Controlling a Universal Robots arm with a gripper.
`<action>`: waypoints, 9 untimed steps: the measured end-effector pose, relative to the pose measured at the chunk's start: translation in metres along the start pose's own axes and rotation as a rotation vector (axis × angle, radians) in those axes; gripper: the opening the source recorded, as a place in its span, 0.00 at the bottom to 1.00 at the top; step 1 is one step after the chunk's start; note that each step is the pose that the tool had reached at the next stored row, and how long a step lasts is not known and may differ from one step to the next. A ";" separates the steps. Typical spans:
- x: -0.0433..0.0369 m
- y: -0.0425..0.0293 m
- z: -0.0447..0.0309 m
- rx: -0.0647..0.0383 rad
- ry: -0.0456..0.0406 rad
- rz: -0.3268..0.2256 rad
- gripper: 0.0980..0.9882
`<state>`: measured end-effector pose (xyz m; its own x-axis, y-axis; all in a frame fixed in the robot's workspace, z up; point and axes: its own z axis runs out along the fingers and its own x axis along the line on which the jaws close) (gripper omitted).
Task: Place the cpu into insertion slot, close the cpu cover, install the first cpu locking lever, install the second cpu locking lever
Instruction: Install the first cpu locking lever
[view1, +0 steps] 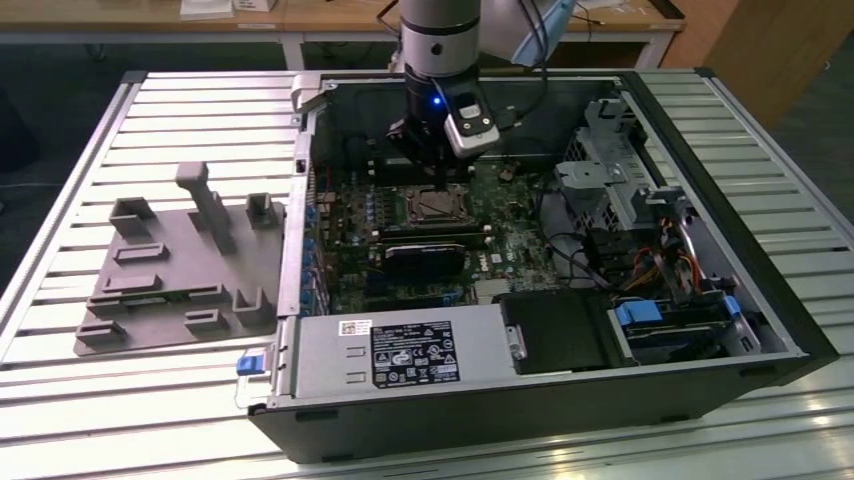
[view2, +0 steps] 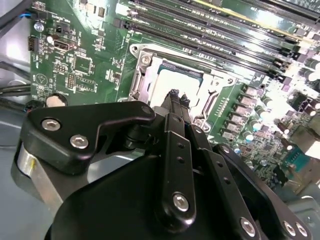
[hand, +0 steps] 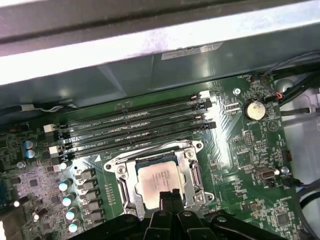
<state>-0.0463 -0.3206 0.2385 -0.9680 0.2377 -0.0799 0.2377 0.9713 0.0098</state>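
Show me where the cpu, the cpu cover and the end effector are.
cpu (hand: 159, 176): first wrist view, its silver top.
cpu cover (hand: 123, 188): first wrist view, one side bar of the frame.
end effector (hand: 169, 196): first wrist view, between its fingertips.

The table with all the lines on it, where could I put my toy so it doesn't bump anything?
The slatted table is bare in front of the grey holder block, and also on the exterior view's right past the computer case. Inside the case it is crowded: the gripper hangs over the cpu, among boards and cables.
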 end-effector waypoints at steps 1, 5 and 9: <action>-0.0001 0.0000 -0.0013 0.001 -0.0002 0.000 0.00; -0.0002 0.0000 -0.0024 0.003 -0.0009 0.000 0.00; -0.0003 -0.0007 -0.0026 0.004 -0.0007 0.000 0.00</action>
<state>-0.0464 -0.3213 0.2410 -0.9680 0.2376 -0.0806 0.2378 0.9713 0.0062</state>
